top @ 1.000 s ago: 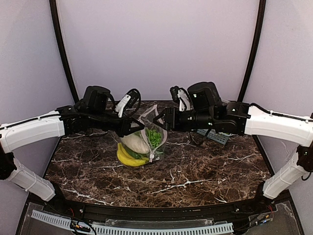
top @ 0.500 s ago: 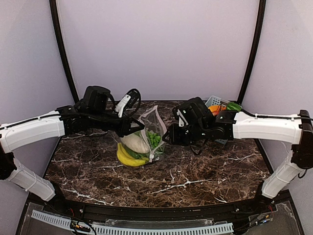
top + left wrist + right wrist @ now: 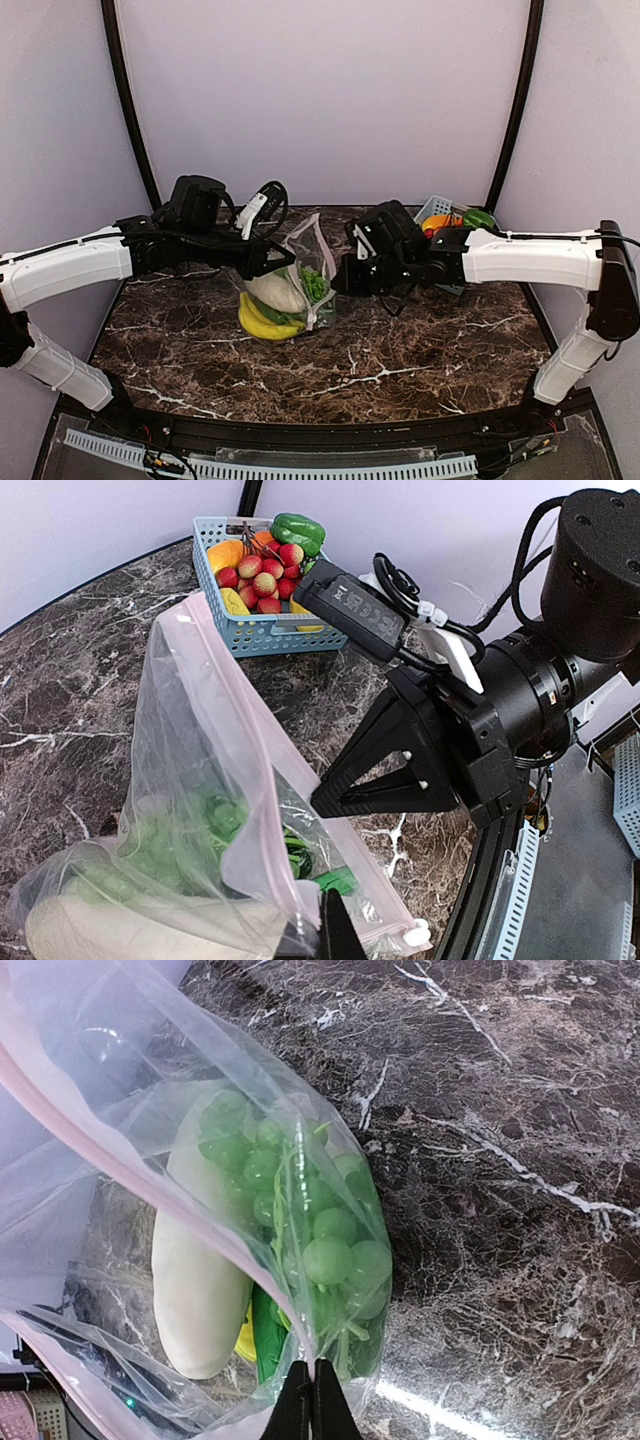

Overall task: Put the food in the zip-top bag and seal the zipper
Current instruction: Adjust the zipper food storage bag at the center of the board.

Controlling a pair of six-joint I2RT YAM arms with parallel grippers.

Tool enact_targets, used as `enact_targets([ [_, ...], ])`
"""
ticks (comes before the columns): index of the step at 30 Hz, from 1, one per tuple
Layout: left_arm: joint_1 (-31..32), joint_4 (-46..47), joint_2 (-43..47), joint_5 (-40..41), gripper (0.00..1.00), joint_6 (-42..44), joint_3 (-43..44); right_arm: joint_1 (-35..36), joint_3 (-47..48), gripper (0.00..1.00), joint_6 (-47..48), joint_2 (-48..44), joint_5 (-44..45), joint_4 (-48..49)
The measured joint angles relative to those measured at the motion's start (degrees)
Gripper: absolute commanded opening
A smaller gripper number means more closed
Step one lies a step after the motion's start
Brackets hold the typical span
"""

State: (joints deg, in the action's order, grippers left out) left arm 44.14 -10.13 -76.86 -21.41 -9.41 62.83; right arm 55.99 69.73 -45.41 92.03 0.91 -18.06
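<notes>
Overhead, the clear plastic zip-top bag (image 3: 303, 258) stands mid-worktop (image 3: 420, 350) on dark marble. It holds a yellow banana bunch (image 3: 258, 322) and a long white vegetable (image 3: 278, 293).

Left wrist: the left fingers (image 3: 335, 935) are pressed together at the pale pink zipper strip (image 3: 240, 685). The right fingers (image 3: 385, 792) are closed to a point on it.

Right wrist: the right fingers pinch the bag's edge below the green grapes (image 3: 322, 1252).

Both arms stretch inward toward each other, left gripper (image 3: 336, 930) and right gripper (image 3: 312, 1398) nearly tip to tip, each pinched closed.
</notes>
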Motion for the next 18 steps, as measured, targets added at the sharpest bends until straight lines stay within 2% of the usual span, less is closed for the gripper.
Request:
enact_targets([
  [8,-1.0,-0.8,0.0,0.6,0.01,-0.2,0.5,-0.1,1.5,0.0,1.8,-1.3,-0.2,-0.1],
  [13,-4.1,-6.3,-1.6,-1.7,0.01,-1.6,8.4,0.0,5.4,0.0,4.6,-6.4,-1.4,-0.1],
  [18,-4.5,-8.5,-2.6,-5.0,0.01,-2.3,15.5,0.4,6.9,0.0,7.4,-12.6,-4.2,2.4],
])
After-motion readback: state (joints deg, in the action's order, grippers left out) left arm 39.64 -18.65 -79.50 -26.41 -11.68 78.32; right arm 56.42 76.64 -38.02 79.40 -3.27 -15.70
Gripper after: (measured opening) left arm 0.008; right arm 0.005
